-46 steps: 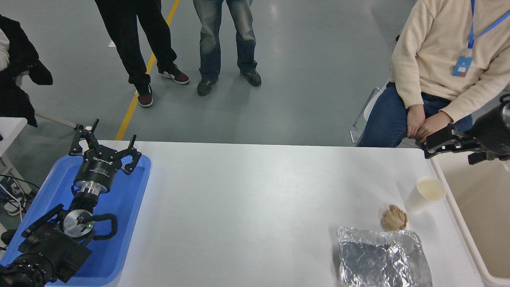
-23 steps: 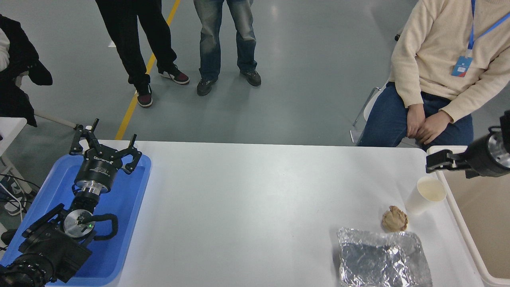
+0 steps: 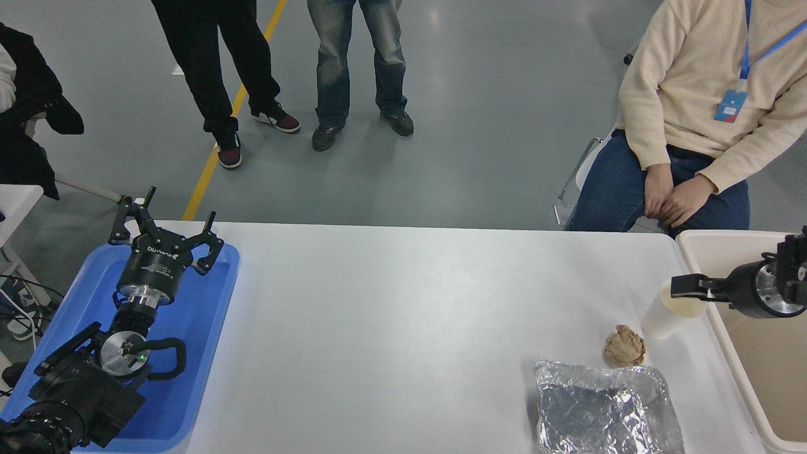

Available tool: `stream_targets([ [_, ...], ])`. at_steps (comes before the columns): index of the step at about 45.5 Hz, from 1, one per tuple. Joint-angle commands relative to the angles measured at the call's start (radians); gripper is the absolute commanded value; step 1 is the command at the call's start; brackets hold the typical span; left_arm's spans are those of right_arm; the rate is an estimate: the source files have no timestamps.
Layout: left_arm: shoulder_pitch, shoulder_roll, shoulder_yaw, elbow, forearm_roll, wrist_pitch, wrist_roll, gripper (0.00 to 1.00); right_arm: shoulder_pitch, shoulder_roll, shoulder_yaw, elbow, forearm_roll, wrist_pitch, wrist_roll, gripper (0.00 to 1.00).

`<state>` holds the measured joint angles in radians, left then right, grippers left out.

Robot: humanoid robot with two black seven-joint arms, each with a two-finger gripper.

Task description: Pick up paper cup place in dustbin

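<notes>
Fingers (image 3: 687, 285) of the right arm, spread unclear, have dropped onto the paper cup's (image 3: 662, 318) rim

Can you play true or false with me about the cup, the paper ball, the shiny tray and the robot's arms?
1. The paper cup stands upright on the table. True.
2. The cup is already inside the dustbin. False: it stands on the table, just left of the bin.
3. The brown paper ball lies between the cup and the foil tray. True.
4. The right gripper is far from the cup. False: its tip is right at the cup's rim.
5. The left gripper is parked over the blue tray, fingers spread. True.
</notes>
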<state>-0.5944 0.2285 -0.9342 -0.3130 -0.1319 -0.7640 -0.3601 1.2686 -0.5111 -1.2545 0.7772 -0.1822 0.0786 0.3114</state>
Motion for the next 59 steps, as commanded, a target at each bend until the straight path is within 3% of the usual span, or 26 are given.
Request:
stream_targets([
  [1, -0.001, 0.0, 0.0, -0.002, 0.0, 0.0, 0.0, 1.0, -0.066, 0.011, 0.015, -0.041, 0.052, -0.099, 0.0, 1.0],
  [18, -0.001, 0.0, 0.0, 0.0, 0.0, 0.0, 0.0, 1.0, -0.135, 0.034, 0.067, -0.076, 0.052, -0.105, -0.005, 0.99],
  [25, 0.001, 0.0, 0.0, 0.0, 0.0, 0.0, 0.0, 1.0, -0.146, 0.033, 0.112, -0.081, 0.052, -0.105, -0.072, 0.84],
  [29, 0.001, 0.0, 0.0, 0.0, 0.0, 0.0, 0.0, 1.0, -0.149, 0.033, 0.121, -0.079, 0.053, -0.103, -0.092, 0.64],
  [34, -0.001, 0.0, 0.0, 0.0, 0.0, 0.0, 0.0, 1.0, -0.158, 0.031, 0.124, -0.078, 0.053, -0.094, -0.094, 0.27],
  [39, 0.001, 0.0, 0.0, 0.0, 0.0, 0.0, 0.0, 1.0, -0.158, 0.029, 0.124, -0.078, 0.056, -0.092, -0.095, 0.0],
  [48, -0.001, 0.0, 0.0, 0.0, 0.0, 0.0, 0.0, 1.0, -0.149, 0.023, 0.124, -0.072, 0.135, -0.088, -0.12, 0.0],
  [59, -0.001, 0.0, 0.0, 0.0, 0.0, 0.0, 0.0, 1.0, -0.137, 0.013, 0.124, -0.059, 0.139, -0.082, -0.12, 0.0],
])
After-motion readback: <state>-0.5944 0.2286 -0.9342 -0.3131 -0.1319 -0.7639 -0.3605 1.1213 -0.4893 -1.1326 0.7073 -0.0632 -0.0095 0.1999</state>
